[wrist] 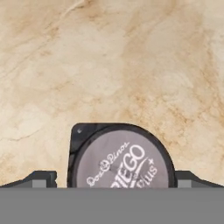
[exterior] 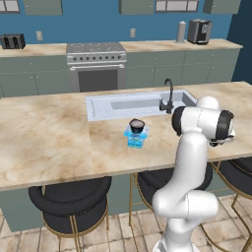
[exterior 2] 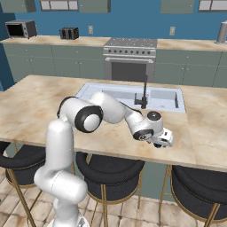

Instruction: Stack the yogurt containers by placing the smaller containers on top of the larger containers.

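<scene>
Fingertips (wrist: pixel 43 178), dark and blunt, stand wide apart at the bottom of the hand view, and nothing is clamped between them. Between them, touching neither, lies a dark pot (wrist: pixel 118 164) with a round, flat grey lid bearing pale printed lettering. Its axis points straight up at the camera. I cannot tell whether this pot is one of the yogurt containers. It rests on the veined, beige marble-like counter (exterior: pixel 44 138). In the right base view the gripper (exterior 2: pixel 163 141) hangs low over the counter's near edge, in front of the sink (exterior: pixel 142 104) and towards its right end. The small dark cup (exterior: pixel 137 125), round with a pale top, stands upright in front of the sink's middle and appears to sit on the lid of the squat, squarish, translucent light-blue tub (exterior: pixel 136 140).
</scene>
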You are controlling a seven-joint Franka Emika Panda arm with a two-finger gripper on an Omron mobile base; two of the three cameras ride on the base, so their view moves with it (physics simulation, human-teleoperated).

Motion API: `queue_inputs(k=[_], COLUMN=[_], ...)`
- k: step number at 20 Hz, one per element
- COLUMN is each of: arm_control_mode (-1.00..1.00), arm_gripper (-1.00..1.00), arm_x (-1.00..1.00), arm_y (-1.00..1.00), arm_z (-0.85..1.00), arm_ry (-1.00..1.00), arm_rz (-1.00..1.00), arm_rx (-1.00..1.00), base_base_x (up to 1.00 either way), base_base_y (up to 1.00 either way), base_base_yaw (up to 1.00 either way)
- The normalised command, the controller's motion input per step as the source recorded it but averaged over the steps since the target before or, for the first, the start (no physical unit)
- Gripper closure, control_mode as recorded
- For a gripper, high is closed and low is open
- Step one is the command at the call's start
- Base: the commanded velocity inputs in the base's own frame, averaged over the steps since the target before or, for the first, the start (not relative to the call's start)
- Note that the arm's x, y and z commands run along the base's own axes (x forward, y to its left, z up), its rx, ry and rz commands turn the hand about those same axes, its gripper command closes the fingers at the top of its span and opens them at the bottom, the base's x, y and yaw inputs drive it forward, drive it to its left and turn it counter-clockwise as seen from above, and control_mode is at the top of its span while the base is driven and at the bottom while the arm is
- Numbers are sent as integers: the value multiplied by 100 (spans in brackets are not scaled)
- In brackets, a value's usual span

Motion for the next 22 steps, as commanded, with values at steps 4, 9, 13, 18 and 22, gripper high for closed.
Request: queue_inputs(k=[4, 9, 13, 18, 22], arm_control_mode=[-100, -100, -100, -100, -100], arm_gripper=[-100, 100, 100, 100, 100], arm_x=[21, 14, 8, -2, -17], arm_y=[0, -1, -12, -8, 0], arm_z=[-9, -8, -5, 17, 52], arm_ry=[0, 0, 0, 0, -4], arm_rz=[0, 0, 0, 0, 0], arm_rx=[0, 0, 0, 0, 0], base_base_x=[0, 0, 0, 0, 0], base_base_y=[0, 0, 0, 0, 0], base_base_yaw=[0, 0, 0, 0, 0])
